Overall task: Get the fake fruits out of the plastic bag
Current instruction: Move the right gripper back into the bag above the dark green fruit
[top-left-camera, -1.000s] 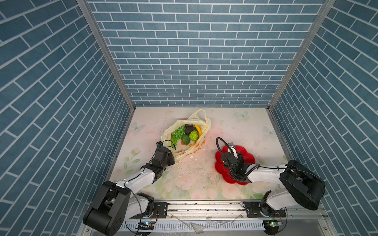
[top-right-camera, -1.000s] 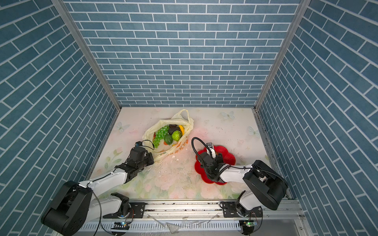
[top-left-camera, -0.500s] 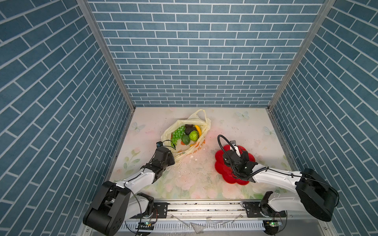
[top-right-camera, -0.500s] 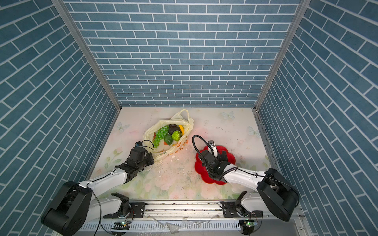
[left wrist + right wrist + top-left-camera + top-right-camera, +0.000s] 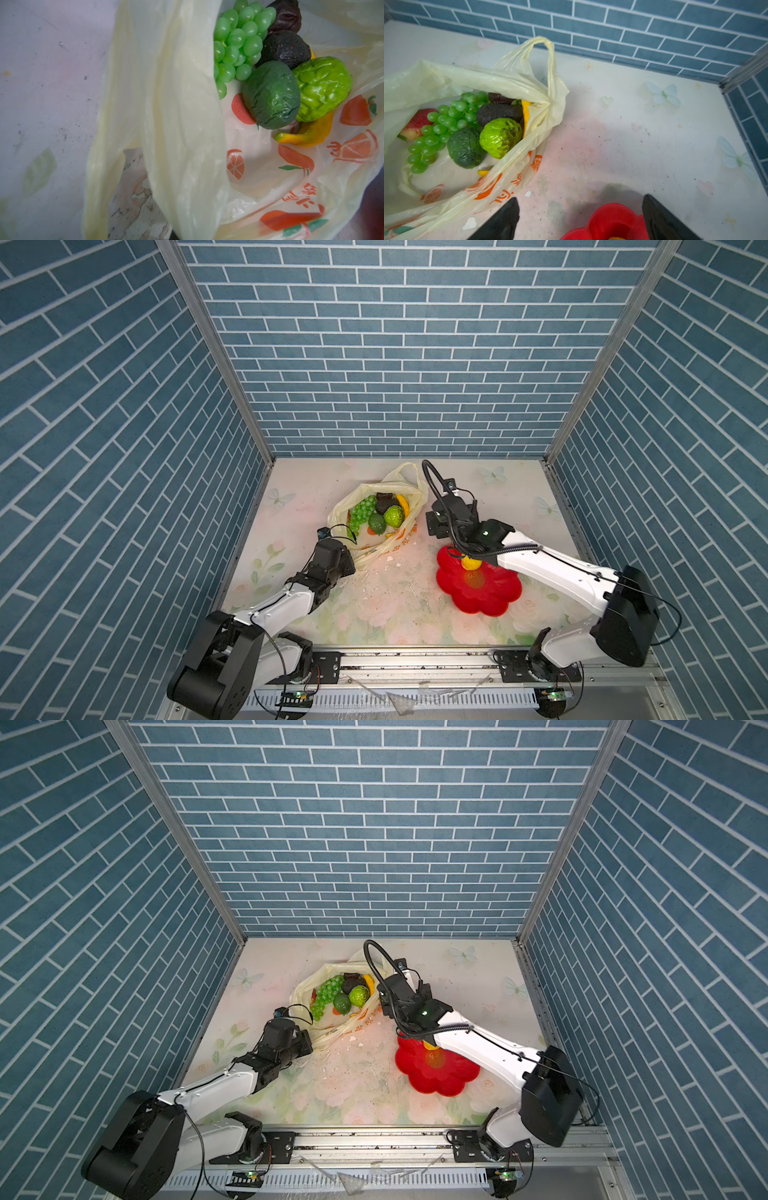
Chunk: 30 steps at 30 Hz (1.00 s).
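**Thin film could snag**

Right tool (image 5: 579, 198), jaws spread wide and empty, hangs beside the plastic bag (image 5: 392, 541) mid-frame, fake fruits (image 5: 377, 524) inside. Left tool (image 5: 348, 563) is clamped on its lower rim; catching film, not fruit, could drag everything.

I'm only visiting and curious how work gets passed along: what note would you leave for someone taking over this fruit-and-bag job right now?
Left gripper: shut, pinching the edge of the thin cream-yellow plastic bag printed with orange fruits.
Right gripper: open, empty, between the bag and the red flower-shaped plate.
Done: one yellow plastic lump lies on the plate.
Left, all inside the bag: green grape bunch, dark green round fruit, light green bumpy fruit, dark brown fruits, yellow banana, red fruit.
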Each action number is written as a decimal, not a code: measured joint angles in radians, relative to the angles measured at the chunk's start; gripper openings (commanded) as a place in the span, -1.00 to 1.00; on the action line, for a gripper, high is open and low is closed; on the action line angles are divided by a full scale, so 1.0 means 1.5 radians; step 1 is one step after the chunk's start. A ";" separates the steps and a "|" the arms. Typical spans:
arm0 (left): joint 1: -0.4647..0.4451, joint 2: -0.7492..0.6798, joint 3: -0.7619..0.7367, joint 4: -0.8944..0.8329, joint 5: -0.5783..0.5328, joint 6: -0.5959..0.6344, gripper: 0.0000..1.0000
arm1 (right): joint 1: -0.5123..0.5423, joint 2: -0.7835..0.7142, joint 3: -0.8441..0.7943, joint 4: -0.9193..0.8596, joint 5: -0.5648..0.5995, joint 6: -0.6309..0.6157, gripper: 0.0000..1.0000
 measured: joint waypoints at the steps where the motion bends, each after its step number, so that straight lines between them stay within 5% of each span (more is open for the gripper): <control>1: 0.000 -0.002 0.000 0.000 0.000 0.000 -0.85 | 0.000 0.024 0.026 -0.013 -0.014 0.000 0.83; 20: 0.000 -0.030 0.000 -0.006 0.012 0.000 -0.84 | 0.030 0.413 0.454 -0.146 -0.259 -0.005 0.39; 30: 0.000 -0.029 0.000 -0.008 0.012 -0.001 -0.83 | 0.033 0.563 0.602 -0.196 -0.300 -0.004 0.19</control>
